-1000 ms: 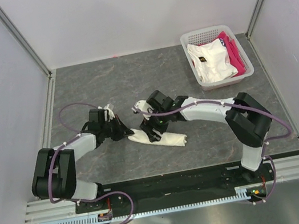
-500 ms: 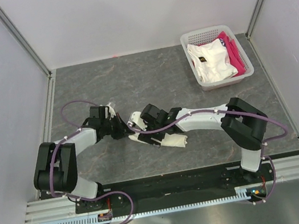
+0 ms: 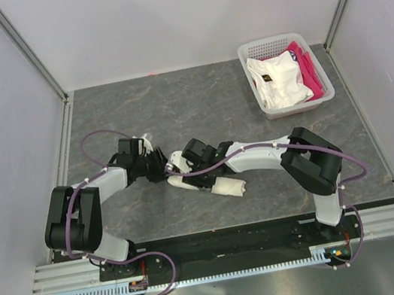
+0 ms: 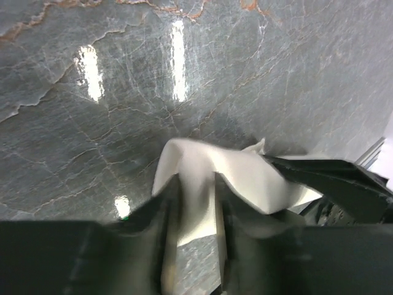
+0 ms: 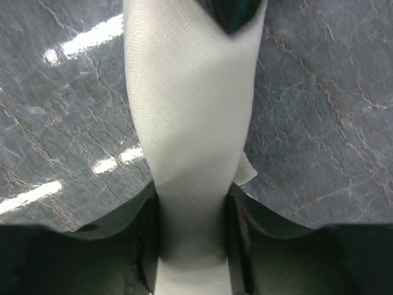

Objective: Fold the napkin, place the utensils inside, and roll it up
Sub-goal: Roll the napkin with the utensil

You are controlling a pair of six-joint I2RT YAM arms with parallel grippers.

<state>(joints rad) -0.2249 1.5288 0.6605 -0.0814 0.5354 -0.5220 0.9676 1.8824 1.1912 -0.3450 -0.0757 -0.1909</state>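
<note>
A: Count for the log?

B: One napkin (image 3: 228, 185), two grippers, one basket (image 3: 270, 41). In the basket are two cloths: one white garment (image 3: 277, 83) and one pink cloth (image 3: 309, 70).

A: Where is the napkin?

B: Mid-table (image 3: 198, 109), towards the near side, well apart from the basket in the far right corner. It lies as one rolled, cream-white tube, running from the left arm's tip down towards the right.

A: Right gripper (image 5: 193, 193)?

B: It straddles the roll. Both fingers (image 5: 147, 246) touch its sides, and the cloth is narrower between them than beyond them. It is closed partway, squeezing the napkin.

A: Left gripper (image 4: 196, 181)?

B: It is at the roll's left end. Its two fingers stand a little apart, with a strip of the cloth showing in the gap and bare table behind it. The jaws are parted, and I see no pinch on the cloth.

A: How close are the two grippers?

B: Just beside each other. The left wrist view shows the right gripper's dark body at its right edge, lying against the cloth. The right wrist view shows one dark tip at the roll's far end.
</note>
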